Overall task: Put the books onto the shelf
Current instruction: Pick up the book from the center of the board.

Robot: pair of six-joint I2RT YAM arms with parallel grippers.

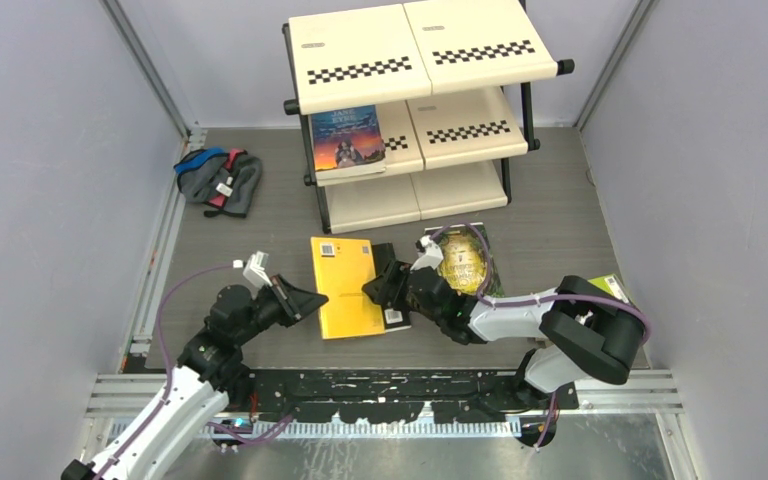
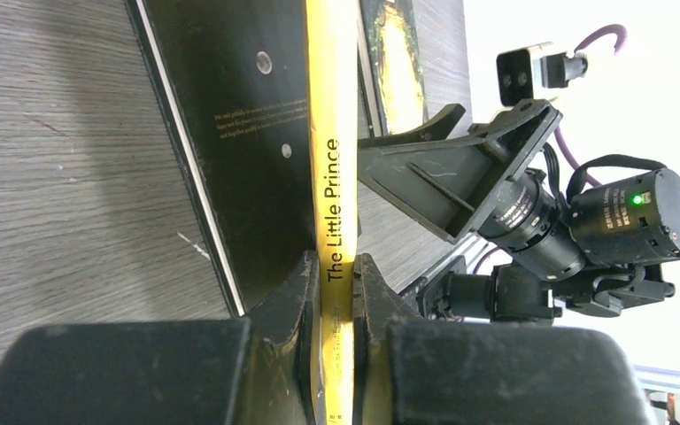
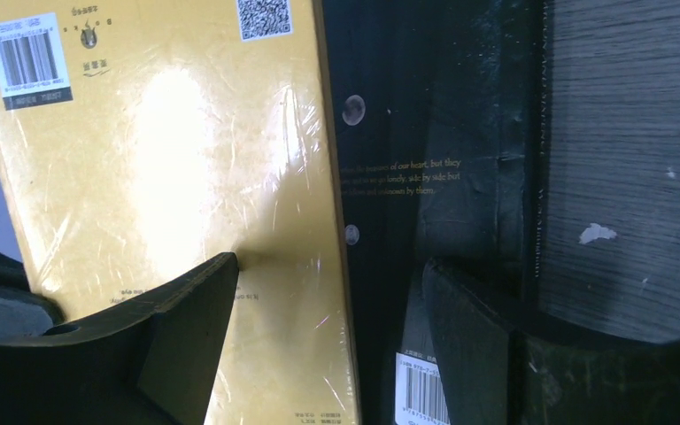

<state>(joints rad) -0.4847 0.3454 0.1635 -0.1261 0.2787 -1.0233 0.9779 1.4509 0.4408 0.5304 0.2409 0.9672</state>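
Note:
A yellow book (image 1: 345, 285) titled "The Little Prince" (image 2: 332, 177) is held up mid-table, partly over a black book (image 1: 396, 318). My left gripper (image 1: 310, 300) is shut on the yellow book's spine edge (image 2: 336, 266). My right gripper (image 1: 385, 285) stands open at the yellow book's right edge. One finger (image 3: 186, 310) is over the yellow cover (image 3: 168, 159) and the other is over the black book (image 3: 390, 177). A dark green-gold book (image 1: 465, 262) lies behind the right wrist. A blue book (image 1: 345, 138) rests on the middle tier of the shelf (image 1: 420, 45).
A grey-blue cloth bundle (image 1: 220, 180) lies at the far left near the wall. A lime green book (image 1: 610, 288) peeks out beside the right arm's elbow. The shelf's black frame stands just behind the books. Grey walls close in both sides.

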